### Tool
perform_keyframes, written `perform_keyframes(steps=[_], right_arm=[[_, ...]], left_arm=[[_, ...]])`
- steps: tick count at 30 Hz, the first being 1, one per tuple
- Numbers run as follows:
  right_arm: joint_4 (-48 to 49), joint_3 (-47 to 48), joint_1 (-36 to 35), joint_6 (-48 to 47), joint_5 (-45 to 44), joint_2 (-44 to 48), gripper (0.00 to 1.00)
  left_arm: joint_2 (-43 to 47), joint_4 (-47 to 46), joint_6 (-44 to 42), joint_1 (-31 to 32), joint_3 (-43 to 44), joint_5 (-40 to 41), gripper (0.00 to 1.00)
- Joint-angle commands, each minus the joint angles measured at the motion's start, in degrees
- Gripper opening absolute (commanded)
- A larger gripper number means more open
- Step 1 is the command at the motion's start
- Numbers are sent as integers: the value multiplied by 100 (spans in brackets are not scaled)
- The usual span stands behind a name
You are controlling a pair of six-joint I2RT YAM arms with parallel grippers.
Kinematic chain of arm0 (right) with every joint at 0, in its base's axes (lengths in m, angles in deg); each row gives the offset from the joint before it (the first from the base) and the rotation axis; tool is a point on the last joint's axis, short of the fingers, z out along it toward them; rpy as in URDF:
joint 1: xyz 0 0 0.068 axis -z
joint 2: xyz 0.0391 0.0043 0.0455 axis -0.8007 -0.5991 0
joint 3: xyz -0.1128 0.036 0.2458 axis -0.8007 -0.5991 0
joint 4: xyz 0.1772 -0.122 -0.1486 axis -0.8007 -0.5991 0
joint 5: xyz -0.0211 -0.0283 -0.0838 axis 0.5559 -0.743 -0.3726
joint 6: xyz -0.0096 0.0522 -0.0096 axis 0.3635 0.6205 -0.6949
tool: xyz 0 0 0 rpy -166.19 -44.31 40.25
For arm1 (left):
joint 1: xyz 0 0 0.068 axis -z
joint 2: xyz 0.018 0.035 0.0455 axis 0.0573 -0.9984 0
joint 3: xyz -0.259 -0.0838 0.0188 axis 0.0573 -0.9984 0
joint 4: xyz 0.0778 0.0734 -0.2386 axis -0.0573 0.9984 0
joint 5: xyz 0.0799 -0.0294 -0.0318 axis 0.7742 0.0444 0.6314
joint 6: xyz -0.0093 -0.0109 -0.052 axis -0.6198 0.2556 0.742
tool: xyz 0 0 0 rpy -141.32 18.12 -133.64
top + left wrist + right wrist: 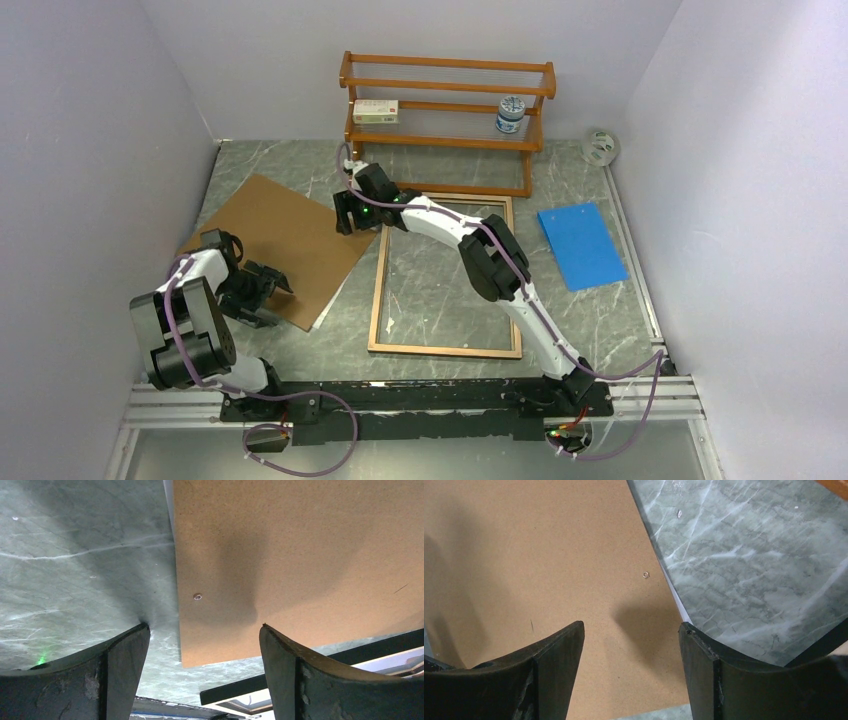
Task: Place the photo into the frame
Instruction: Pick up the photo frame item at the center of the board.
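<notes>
The frame [378, 290] lies flat mid-table, its light wood border up around a clear pane; its dark edge shows in the wrist views [310, 667] [824, 645]. A brown backing board [275, 245] lies to its left. The photo is almost hidden beneath the board. Only a thin white strip shows along the board's edge [322, 316] [676, 602]. My left gripper [268, 290] [204, 626] hovers open over the board's near corner [300, 555], holding nothing. At the board's far right corner [549, 555], my right gripper [348, 215] [631, 624] is open with nothing between its fingers.
A wooden shelf rack [447, 110] stands at the back with a white box [375, 111] and a jar [510, 114] on it. A blue sheet [581, 244] lies right of the frame, and a tape roll [600, 147] sits in the back right corner. Walls close in both sides.
</notes>
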Motion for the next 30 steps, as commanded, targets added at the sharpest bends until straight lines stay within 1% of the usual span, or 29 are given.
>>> perform_keyframes(steps=[1, 5, 12, 16, 19, 22, 25, 27, 30], right_arm=[[-398, 205, 36, -146, -217, -315, 73], [-445, 214, 28, -149, -264, -335, 74], [-574, 315, 20, -341, -871, -352, 81], [-626, 311, 22, -478, -1154, -348, 81], [-489, 151, 15, -566, -1151, -186, 80], [-282, -4, 24, -540, -778, -28, 78], [-512, 292, 28, -449, -134, -128, 74], [-648, 416, 36, -351, 368, -240, 70], [-617, 321, 29, -231, 1032, -196, 66]], left_arm=[[-133, -90, -26, -54, 48, 87, 87], [-181, -112, -35, -56, 43, 54, 87], [-170, -43, -50, -56, 54, 139, 88], [-160, -31, -53, -66, 37, 171, 88], [-151, -33, -53, -65, 41, 176, 87], [-146, -109, -75, -66, 21, 62, 86], [-155, -330, -140, -76, -26, -302, 82], [-140, -554, -202, -75, -73, -668, 78], [-62, -784, -275, -74, -82, -1089, 71]])
